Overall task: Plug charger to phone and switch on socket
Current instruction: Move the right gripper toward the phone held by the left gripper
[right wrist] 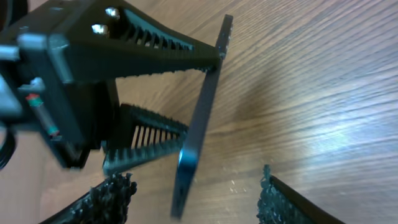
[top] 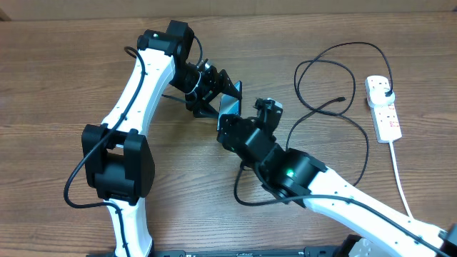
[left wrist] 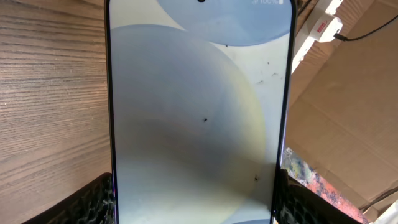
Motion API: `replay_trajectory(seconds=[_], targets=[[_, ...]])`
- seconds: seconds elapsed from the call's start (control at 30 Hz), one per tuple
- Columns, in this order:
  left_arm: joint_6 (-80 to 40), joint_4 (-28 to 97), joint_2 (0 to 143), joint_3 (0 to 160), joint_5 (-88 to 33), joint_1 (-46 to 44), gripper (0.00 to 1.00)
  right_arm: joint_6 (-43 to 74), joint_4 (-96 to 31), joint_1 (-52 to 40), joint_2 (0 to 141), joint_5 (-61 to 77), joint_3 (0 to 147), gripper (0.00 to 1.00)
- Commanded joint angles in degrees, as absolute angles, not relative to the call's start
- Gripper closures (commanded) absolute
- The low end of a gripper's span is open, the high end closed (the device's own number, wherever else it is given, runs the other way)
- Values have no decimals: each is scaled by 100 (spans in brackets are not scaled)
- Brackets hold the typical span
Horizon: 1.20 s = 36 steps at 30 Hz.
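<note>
My left gripper (top: 230, 98) is shut on the phone (top: 231, 105) and holds it tilted on edge above the table. In the left wrist view the phone's light screen (left wrist: 199, 112) fills the frame between the two fingers (left wrist: 196, 202). My right gripper (top: 228, 120) is open, with its fingers (right wrist: 196, 199) on either side of the phone's lower end (right wrist: 198, 134), not touching it. The charger (top: 335, 71) lies in black loops at the right, its connector tip (top: 345, 98) loose on the table. Its white plug (top: 386, 92) sits in the white socket (top: 385, 118).
The socket's thick white cord (top: 400, 178) runs toward the front right edge. The socket also shows in the left wrist view (left wrist: 320, 28) beside brown cardboard (left wrist: 348, 93). A black cable (top: 243, 196) loops under the right arm. The table is brown wood.
</note>
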<state>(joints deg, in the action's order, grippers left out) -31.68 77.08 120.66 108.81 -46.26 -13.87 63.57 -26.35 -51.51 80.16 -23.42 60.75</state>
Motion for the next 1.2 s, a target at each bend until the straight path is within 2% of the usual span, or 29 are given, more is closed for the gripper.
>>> replay_trajectory(seconds=[0.0, 0.23, 0.4, 0.53, 0.7, 0.93, 1.07, 1.1, 1.13, 1.17], targets=[[-3306, 7706, 12073, 11043, -4759, -1378, 43, 6473, -2296, -5175, 8274, -2567, 6191, 34], [-3339, 7732, 12073, 11043, -4759, -1378, 43, 6475, -1636, -5164, 8700, -2703, 6191, 39], [-3341, 7732, 12073, 11043, -4759, -1378, 43, 6473, -1308, -5164, 8947, -2853, 6191, 46], [-3341, 7732, 12073, 11043, -4753, -1378, 43, 6473, -1304, -5164, 8962, -2958, 6191, 54], [-3339, 7730, 12073, 11041, -4742, -1378, 43, 6473, -1315, -5164, 8962, -2950, 6191, 71], [-3336, 7730, 12073, 11043, -4737, -1378, 43, 6466, -1343, -5164, 8960, -2766, 6191, 86], [-3330, 7703, 12073, 11041, -4611, -1378, 42, 6412, -1382, -5164, 8958, -2738, 6191, 91], [-3330, 7701, 12073, 11043, -4539, -1372, 39, 6403, -1382, -5164, 8954, -2740, 6191, 91], [-3321, 7703, 12073, 11041, -4436, -1334, 29, 6401, -1385, -5151, 8934, -2783, 6191, 92], [-3297, 7701, 12073, 11043, -4423, -1293, 25, 6368, -1385, -5140, 8897, -2810, 6191, 93]])
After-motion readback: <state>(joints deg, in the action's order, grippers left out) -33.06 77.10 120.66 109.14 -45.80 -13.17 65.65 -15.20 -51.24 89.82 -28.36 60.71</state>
